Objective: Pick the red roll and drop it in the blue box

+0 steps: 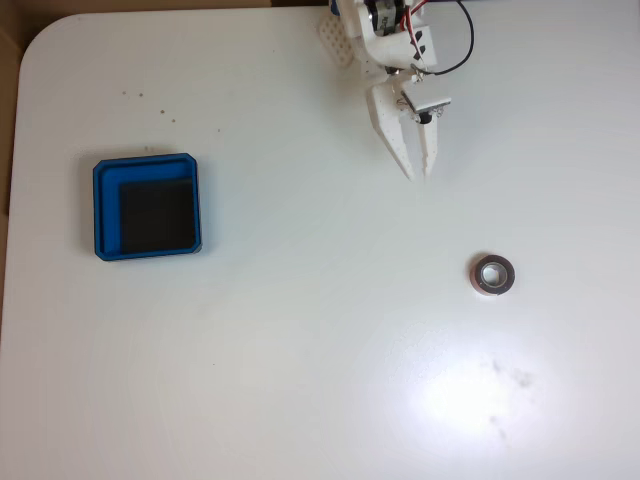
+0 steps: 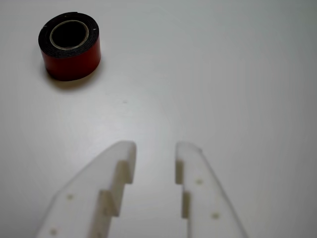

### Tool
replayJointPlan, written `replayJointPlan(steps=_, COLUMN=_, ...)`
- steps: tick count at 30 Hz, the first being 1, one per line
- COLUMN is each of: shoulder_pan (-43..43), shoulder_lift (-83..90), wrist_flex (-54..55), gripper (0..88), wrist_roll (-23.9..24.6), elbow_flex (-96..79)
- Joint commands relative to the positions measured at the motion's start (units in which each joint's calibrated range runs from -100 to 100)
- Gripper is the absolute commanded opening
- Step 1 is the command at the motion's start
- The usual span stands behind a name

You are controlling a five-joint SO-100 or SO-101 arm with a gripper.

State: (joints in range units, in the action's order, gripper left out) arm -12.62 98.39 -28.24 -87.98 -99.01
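Red roll [image 2: 70, 45] sits flat on the white table [image 2: 237, 74], its ring axis upright and its hole facing up, so no long axis lies along the tabletop. In the wrist view it lies at about eleven o'clock from the gripper [image 2: 154, 148], well apart from the fingertips. That view shows a dark red outer wall, a black top edge, a pale inner lining and a dark core. Nearest that camera, the two white fingers [image 2: 114, 183] stand apart with a narrow strip of bare table between them, holding nothing; stepped notches show on their inner faces.

From the fixed view, the gripper [image 1: 418, 172] points toward six o'clock near the top edge, with red and black wires [image 1: 455, 55] looping above it. There the red roll [image 1: 493, 275] rests at roughly five o'clock from the fingertips, its top face grey-silver with a pale centre. Farther off, at about nine o'clock from the fingertips and well apart from them, the blue box [image 1: 147, 165] lies square on the table [image 1: 300, 380], its rim bright blue with rounded corners, its floor black.
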Motion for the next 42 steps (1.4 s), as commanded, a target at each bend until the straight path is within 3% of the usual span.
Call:
replayJointPlan(steps=1, shoulder_pan=-0.8, shoulder_lift=-2.6, wrist_flex=0.7, gripper=1.8, wrist_roll=0.4, elbow_flex=3.7)
replayJointPlan(steps=28, shoulder_pan=-1.7, shoulder_lift=-75.3, wrist_flex=0.2, gripper=1.8, wrist_roll=-0.3, elbow_flex=71.3)
replayJointPlan(steps=42, shoulder_pan=-1.8, shoulder_lift=-102.2, wrist_flex=-21.2, gripper=1.8, wrist_roll=-0.3, elbow_flex=105.3)
